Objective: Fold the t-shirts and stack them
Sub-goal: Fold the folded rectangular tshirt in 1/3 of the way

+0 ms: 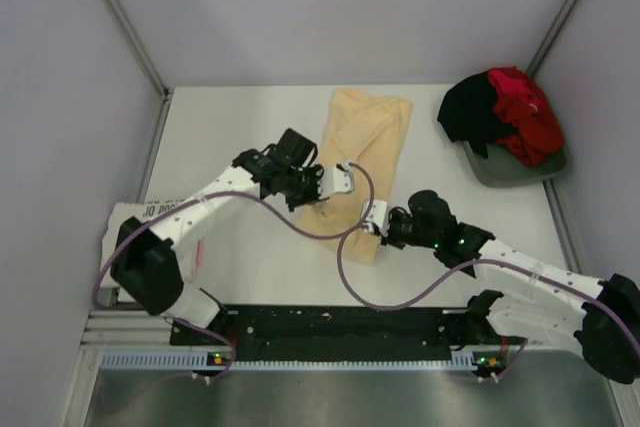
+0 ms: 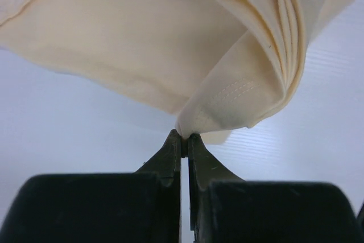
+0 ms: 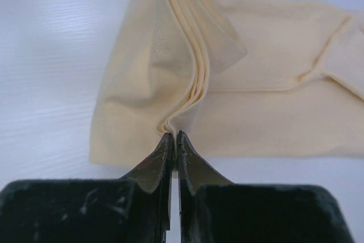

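Left gripper (image 2: 183, 139) and right gripper (image 3: 174, 138) each pinch soft, layered folds of the pale yellow t-shirt (image 1: 365, 127), a long rumpled strip on the smooth white table (image 1: 230, 127).

Noted white table (image 1: 250, 257), matte and evenly lit, enclosed on three sides by plain pale grey walls (image 1: 330, 7). Observed metal struts (image 1: 120, 17) at both rear corners. Recorded brushed metal sheet (image 1: 350, 397) below the near edge.

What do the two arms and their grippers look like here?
The left arm and right arm have white links and black joints. A purple cable trails from each wrist. Green lights dot the right arm. The left gripper and right gripper have black tapering fingers.
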`<state>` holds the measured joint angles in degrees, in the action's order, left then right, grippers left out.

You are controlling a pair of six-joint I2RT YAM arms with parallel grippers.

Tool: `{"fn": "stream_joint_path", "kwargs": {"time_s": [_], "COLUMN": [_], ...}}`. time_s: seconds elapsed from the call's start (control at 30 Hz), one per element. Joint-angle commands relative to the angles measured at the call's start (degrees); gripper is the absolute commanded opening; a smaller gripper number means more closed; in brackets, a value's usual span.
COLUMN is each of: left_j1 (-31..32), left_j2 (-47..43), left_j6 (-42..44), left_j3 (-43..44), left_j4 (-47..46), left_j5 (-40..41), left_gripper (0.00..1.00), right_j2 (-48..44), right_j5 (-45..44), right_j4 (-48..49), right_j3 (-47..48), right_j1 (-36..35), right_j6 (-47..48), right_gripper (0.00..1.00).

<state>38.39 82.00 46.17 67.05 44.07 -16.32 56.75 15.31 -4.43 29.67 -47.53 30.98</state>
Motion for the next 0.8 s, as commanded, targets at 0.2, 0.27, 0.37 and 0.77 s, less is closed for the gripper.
{"fn": "stream_joint_path", "kwargs": {"time_s": [0.2, 0.27, 0.37, 0.77], "left_j1": [-6.04, -6.75, -7.71, -8.95], "left_j2": [22.84, 26.36, 31.28, 42.45], "left_j6": [-5.48, -5.74, -6.27, -6.53], "left_j3": [24.17, 27.95, 32.87, 43.08], "left_j4": [4.35, 4.70, 5.14, 5.14], "left_j5": [5.50, 5.68, 5.68, 7.00], "left_gripper": [0.00, 0.00, 0.00, 0.00], "right_j2": [13.72, 18.11, 21.46, 33.59], "right_j5": [7.27, 7.28, 7.80, 9.56], "right_j4": [18.05, 17.87, 20.94, 9.88], "right_j3": [4.07, 6.62, 7.85, 19.72], "right_j1": [17.90, 19.22, 21.33, 25.37], "right_j6": [3.99, 4.87, 5.41, 13.31], "right_gripper": [0.00, 0.00, 0.00, 0.00]}}
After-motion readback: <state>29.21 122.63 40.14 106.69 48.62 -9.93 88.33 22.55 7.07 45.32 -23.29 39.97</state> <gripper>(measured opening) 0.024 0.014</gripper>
